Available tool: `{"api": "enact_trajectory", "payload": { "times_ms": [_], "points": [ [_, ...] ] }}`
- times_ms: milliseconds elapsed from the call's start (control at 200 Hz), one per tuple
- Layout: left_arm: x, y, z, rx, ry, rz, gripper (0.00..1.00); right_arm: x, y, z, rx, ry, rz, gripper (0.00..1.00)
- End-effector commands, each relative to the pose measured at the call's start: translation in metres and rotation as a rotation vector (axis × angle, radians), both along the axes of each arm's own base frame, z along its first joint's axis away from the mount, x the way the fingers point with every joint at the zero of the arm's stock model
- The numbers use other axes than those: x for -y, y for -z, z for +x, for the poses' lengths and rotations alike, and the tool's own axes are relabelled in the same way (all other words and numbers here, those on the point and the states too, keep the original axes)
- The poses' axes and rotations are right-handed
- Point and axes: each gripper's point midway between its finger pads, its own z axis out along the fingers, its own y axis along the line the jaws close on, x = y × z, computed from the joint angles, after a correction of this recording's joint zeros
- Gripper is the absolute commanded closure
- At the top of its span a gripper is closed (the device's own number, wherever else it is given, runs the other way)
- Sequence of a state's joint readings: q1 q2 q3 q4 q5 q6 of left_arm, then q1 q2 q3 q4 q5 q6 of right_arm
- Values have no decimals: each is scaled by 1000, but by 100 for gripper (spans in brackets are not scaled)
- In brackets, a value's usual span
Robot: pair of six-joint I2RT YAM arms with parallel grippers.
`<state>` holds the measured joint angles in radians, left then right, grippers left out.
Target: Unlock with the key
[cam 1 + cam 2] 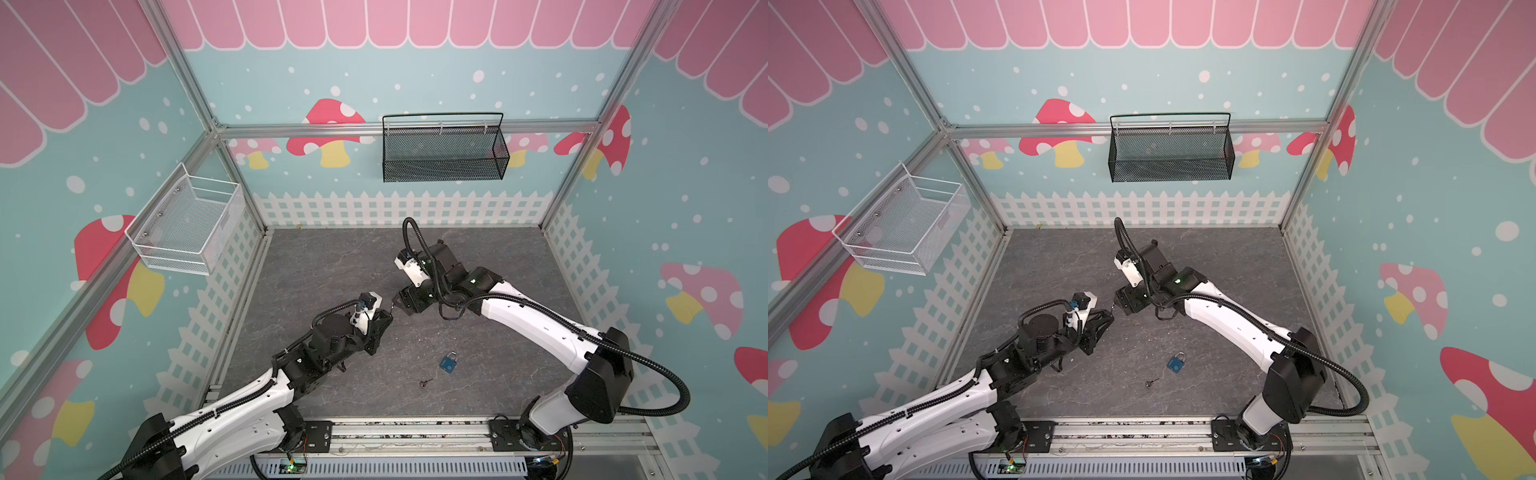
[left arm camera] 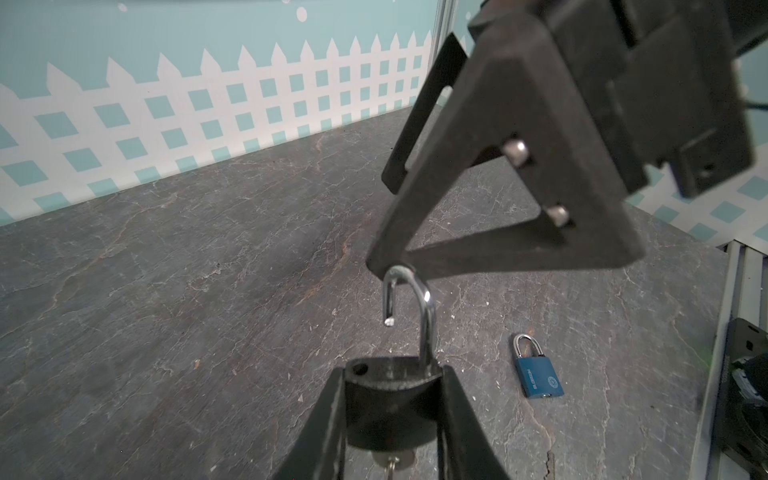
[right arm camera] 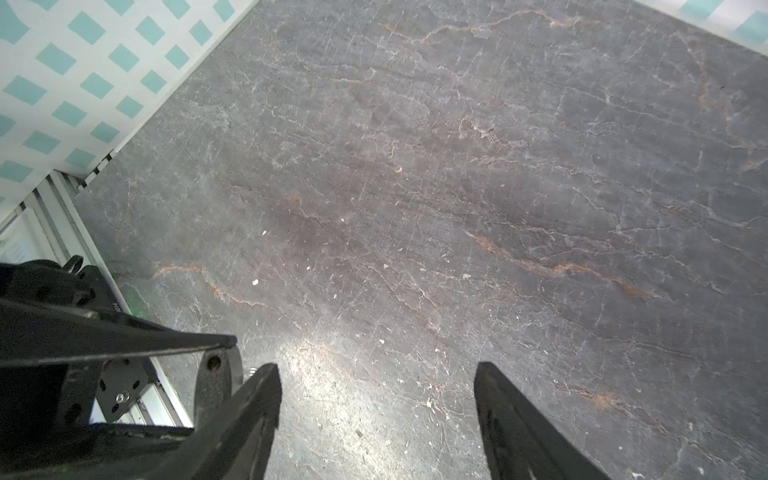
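Observation:
My left gripper [image 2: 393,374] is shut on the body of a black padlock [image 2: 392,399], held above the table. Its silver shackle [image 2: 426,316] stands swung open, one end free of the body. A key [image 2: 390,462] sticks in the padlock's underside. My right gripper [image 3: 376,370] is open with nothing between its fingers. The tip of one right finger [image 2: 498,199] touches the top of the shackle from outside. In both top views the two grippers [image 1: 386,318] [image 1: 397,302] meet at mid-table.
A shut blue padlock [image 1: 449,362] [image 2: 538,376] lies on the grey table, a small loose key [image 1: 424,382] near it. A black mesh basket [image 1: 442,149] hangs on the back wall and a white wire basket [image 1: 183,224] on the left wall.

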<state>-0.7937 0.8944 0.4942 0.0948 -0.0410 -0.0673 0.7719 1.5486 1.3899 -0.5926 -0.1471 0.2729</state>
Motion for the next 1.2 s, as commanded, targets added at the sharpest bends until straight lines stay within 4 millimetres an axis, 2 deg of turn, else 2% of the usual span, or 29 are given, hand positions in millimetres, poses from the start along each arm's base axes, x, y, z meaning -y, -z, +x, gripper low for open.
{"api": "enact_trajectory", "payload": {
  "times_ms": [0, 120, 220, 305, 430, 675, 840, 1195],
  "points": [
    [1, -15, 1, 53, 6, -8, 100, 5, -7, -10, 8, -44, 5, 24],
    [2, -16, 1, 54, 12, -4, 100, 6, -17, -11, 30, -46, 16, 24],
    [7, -14, -1, 41, 44, 6, 100, 13, -33, -4, 87, -8, 8, 24],
    [9, -14, -1, 39, 49, 8, 100, 7, -44, -5, 93, -32, 41, 24],
    [11, -17, 1, 46, 50, -3, 100, -4, -35, -6, 48, -65, 51, 24],
    [10, -19, 1, 48, 47, 0, 100, -10, -17, -2, 14, -86, 10, 24],
    [6, -19, 1, 57, 32, 1, 100, -2, -12, 0, 10, -66, -30, 24],
    [0, -18, 5, 67, -13, -5, 100, 5, -8, -22, -43, -127, -6, 24]
  ]
}}
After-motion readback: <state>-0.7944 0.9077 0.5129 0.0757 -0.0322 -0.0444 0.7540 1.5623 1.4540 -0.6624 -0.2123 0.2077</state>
